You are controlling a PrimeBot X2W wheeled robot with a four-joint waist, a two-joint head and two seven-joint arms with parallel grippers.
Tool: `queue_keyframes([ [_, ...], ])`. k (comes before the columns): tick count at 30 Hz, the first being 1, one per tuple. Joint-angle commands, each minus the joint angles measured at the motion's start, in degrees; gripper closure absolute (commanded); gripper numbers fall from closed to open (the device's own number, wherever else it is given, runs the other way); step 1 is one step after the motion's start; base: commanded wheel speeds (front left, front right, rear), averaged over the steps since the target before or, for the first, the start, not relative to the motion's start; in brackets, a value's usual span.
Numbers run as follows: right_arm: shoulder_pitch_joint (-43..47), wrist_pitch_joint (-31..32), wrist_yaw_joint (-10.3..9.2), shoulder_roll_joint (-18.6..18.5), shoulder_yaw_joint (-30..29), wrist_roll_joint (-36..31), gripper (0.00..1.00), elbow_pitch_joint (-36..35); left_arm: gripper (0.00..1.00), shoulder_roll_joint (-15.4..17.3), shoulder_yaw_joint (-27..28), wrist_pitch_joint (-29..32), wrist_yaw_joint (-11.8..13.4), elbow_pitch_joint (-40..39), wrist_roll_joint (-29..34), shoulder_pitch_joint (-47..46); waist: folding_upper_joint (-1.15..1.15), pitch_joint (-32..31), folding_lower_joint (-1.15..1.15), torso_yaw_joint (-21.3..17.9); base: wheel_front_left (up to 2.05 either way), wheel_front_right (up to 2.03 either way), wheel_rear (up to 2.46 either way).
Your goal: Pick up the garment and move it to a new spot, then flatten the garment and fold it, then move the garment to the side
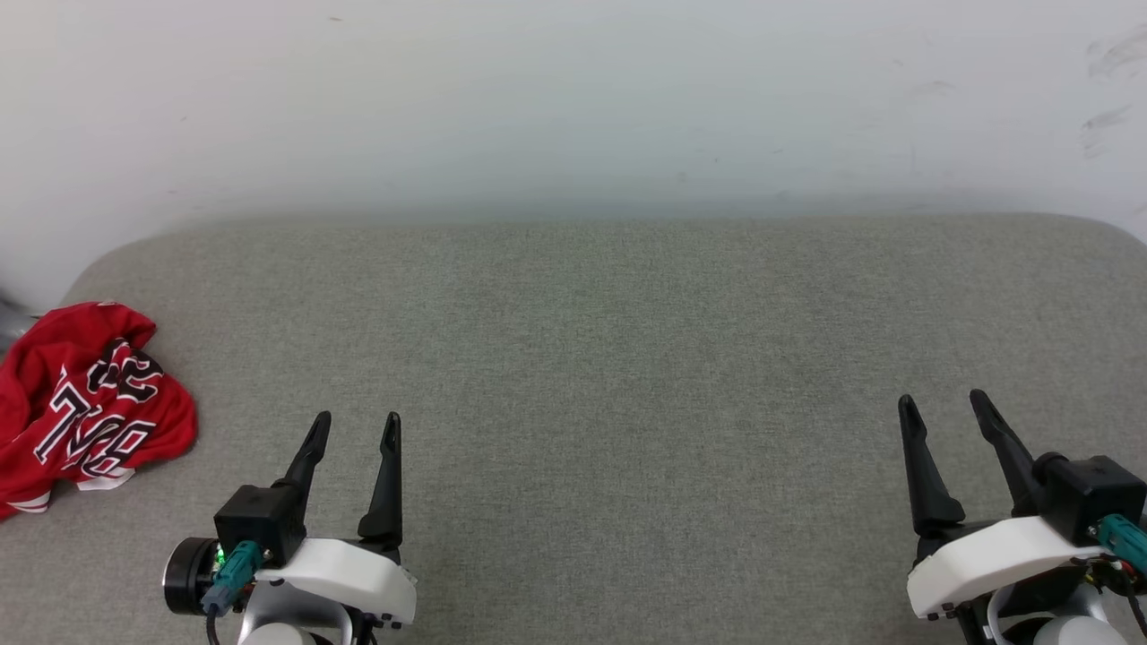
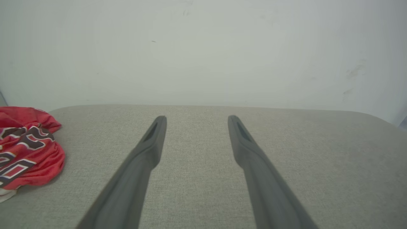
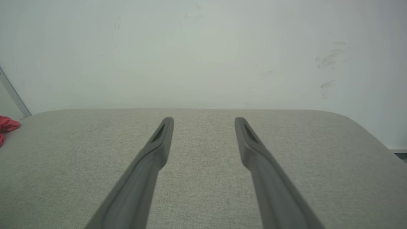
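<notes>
The garment (image 1: 81,403) lies crumpled in a heap at the far left edge of the grey cushioned surface (image 1: 609,358); it is red with black, white-outlined lettering on top and a bit of white trim at its near edge. The same heap (image 2: 25,149) sits at the left of the left wrist view, and a red corner of it (image 3: 8,124) peeks in at the left edge of the right wrist view. My left gripper (image 1: 357,425) hovers open to the right of the garment, apart from it. My right gripper (image 1: 943,403) is open at the lower right, holding nothing.
A pale wall (image 1: 573,98) rises straight behind the grey surface, whose far corners are rounded. A grey metal strip (image 3: 14,95) runs up the wall at the left.
</notes>
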Motion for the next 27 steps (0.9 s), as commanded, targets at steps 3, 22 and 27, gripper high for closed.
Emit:
queue_keyframes([
  [3,0.58,-0.68,-0.02,0.21,-0.28,-2.11,0.00,-0.50,0.00,0.01,-0.31,-0.74,-0.08,0.33,1.75,-0.73,0.00,0.05,0.00,0.26,0.00,0.00,0.00],
  [22,1.27,-1.06,-0.03,0.22,1.54,-0.99,0.00,-2.02,0.00,-0.13,1.79,-1.07,0.11,0.77,0.94,-1.92,0.00,0.46,0.00,8.77,0.00,0.00,0.00],
  [27,0.67,-0.87,-0.03,0.22,2.24,-0.92,0.00,-2.51,0.00,-0.15,2.63,-1.08,0.29,0.67,0.63,-2.15,0.00,0.77,0.00,11.92,0.00,0.00,0.00],
])
